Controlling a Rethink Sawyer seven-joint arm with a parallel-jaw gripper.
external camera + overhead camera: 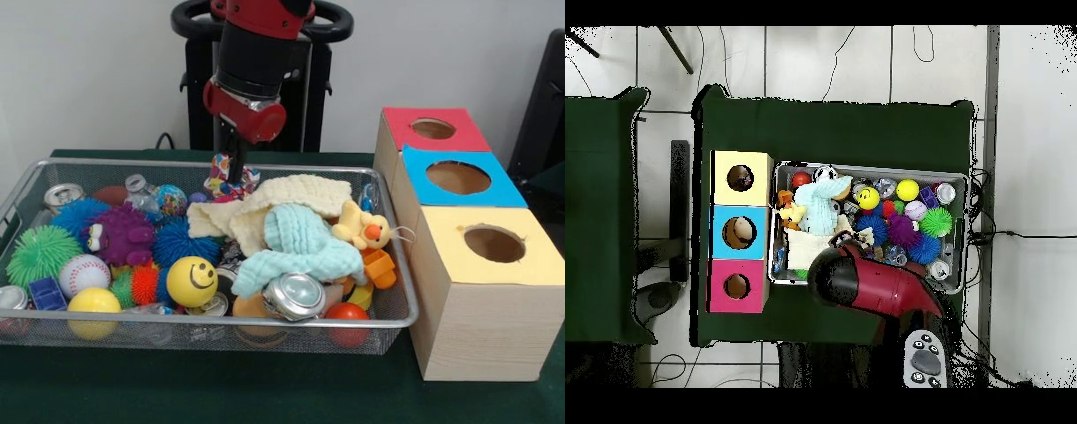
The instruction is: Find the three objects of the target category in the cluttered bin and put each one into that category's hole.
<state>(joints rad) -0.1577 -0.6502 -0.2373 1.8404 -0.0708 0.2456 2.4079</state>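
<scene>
- One wire-mesh bin [26, 190] fills the left and middle of the green table [265, 397] in the front view, its long side running along the table's near edge.
- At the bin's left end lie a green spiky ball [40, 253], a baseball [84, 273], a purple spiky monster [122, 233] and a silver can [64, 195].
- A yellow smiley ball [192, 281] sits near the bin's front wall, with a blue spiky ball [181, 238] just behind it.
- At the bin's far rim, towards the table's far edge, the gripper [231, 168] hangs from the red and black arm [256, 62] right over a blotch-printed fabric piece [225, 181]; I cannot tell whether the pincer is spread or pinching it.
- Right of centre, a cream cloth [282, 199] lies partly under a mint cloth [300, 247], with a crushed can [294, 294] in front of them.
- A yellow duck toy [366, 228] rests beside the bin's right wall.
- Three wooden boxes line the table's right edge: red-topped [406, 137] farthest, blue-topped [419, 185] in the middle, yellow-topped [468, 265] nearest.
- The yellow panel's round hole [494, 243] is open and apart from the fabric piece.
</scene>
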